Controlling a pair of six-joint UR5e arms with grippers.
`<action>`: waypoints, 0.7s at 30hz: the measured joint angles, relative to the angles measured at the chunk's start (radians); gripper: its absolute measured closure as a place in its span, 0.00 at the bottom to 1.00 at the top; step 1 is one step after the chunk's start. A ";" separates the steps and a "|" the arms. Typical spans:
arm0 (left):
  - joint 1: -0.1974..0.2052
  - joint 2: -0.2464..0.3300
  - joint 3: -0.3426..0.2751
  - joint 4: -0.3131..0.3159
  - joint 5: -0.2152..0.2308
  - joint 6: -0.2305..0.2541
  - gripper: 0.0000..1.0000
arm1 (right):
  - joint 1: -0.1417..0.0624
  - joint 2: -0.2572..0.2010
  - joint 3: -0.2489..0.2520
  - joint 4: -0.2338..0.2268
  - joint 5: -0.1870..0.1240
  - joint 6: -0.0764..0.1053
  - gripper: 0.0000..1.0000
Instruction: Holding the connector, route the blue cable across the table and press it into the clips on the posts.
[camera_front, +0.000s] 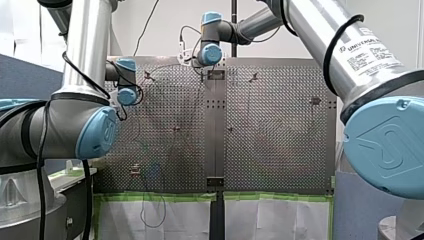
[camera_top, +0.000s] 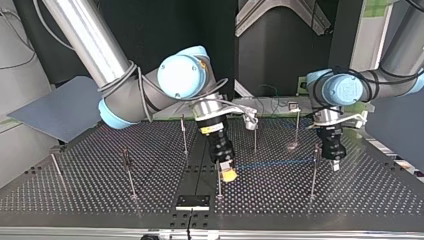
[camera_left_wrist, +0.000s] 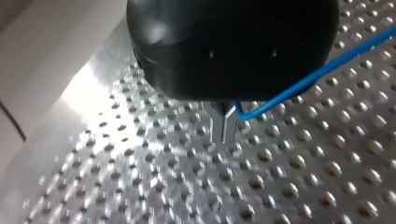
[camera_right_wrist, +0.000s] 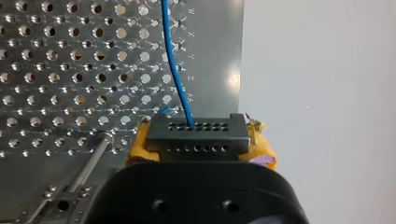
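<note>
Right wrist view shows the right gripper (camera_right_wrist: 200, 140) plainly. Its yellow pads (camera_right_wrist: 139, 150) are squeezed onto the two ends of a dark grey, rectangular connector (camera_right_wrist: 196, 126) with rows of small holes. From that holed face a thin blue cable (camera_right_wrist: 175, 70) leaves straight ahead of the gripper, bowing only slightly, low over the perforated steel table (camera_right_wrist: 56, 56). Farther out, the span runs almost level and taut from the connector to the left gripper (camera_left_wrist: 224, 135). That gripper's slim metal fingers (camera_left_wrist: 217, 123) are pressed together, with the cable hooking in at their side, seemingly pinched. A thin upright metal post (camera_top: 314, 175) stands just beside the left gripper, on the connector's side. Whether the cable sits in its clip I cannot tell. To do this step well, I'd judge both hands should hold the line taut and the connector level. The span should then come down squarely over the clip rather than being dragged sideways.
</note>
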 joint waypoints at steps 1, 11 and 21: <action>0.002 0.000 -0.001 -0.007 -0.008 -0.001 1.00 | 0.001 0.000 -0.002 0.001 0.002 -0.003 1.00; 0.008 0.051 -0.079 -0.022 -0.062 -0.047 0.76 | 0.027 0.001 0.006 0.026 0.040 -0.011 1.00; -0.009 0.143 -0.151 -0.025 -0.059 -0.143 0.05 | 0.064 0.030 0.027 0.031 0.081 -0.005 1.00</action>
